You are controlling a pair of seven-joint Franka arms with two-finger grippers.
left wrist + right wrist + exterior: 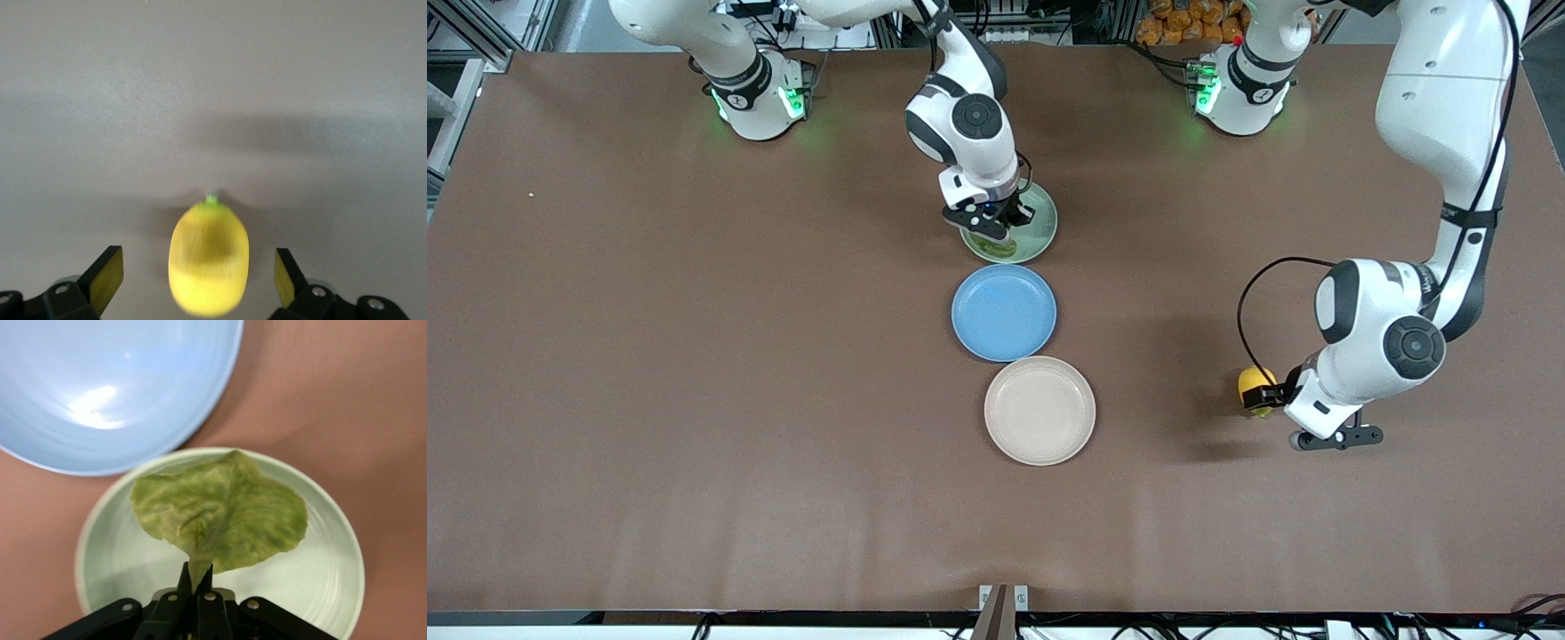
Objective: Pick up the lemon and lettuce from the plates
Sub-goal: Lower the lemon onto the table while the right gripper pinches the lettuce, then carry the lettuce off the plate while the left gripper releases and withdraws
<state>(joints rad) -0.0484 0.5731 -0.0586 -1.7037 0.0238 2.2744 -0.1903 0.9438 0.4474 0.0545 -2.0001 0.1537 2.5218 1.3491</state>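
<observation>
The lettuce (pixel 220 517), a wrinkly green leaf, lies on the pale green plate (pixel 320 587). My right gripper (pixel 197 577) is shut on the leaf's stem end. In the front view this gripper (pixel 996 233) stands on the green plate (pixel 1042 222) and hides most of the lettuce (pixel 999 250). The yellow lemon (pixel 209 260) sits between the wide-open fingers of my left gripper (pixel 197 277), touching neither pad. In the front view the lemon (pixel 1254 380) is low at the tabletop toward the left arm's end, off the plates. The beige plate (pixel 1040 410) lies nearest the front camera.
A blue plate (pixel 1003 312) lies between the green and beige plates, its rim close to the green one (pixel 100 387). The three plates form a row down the middle of the brown table (pixel 694 356).
</observation>
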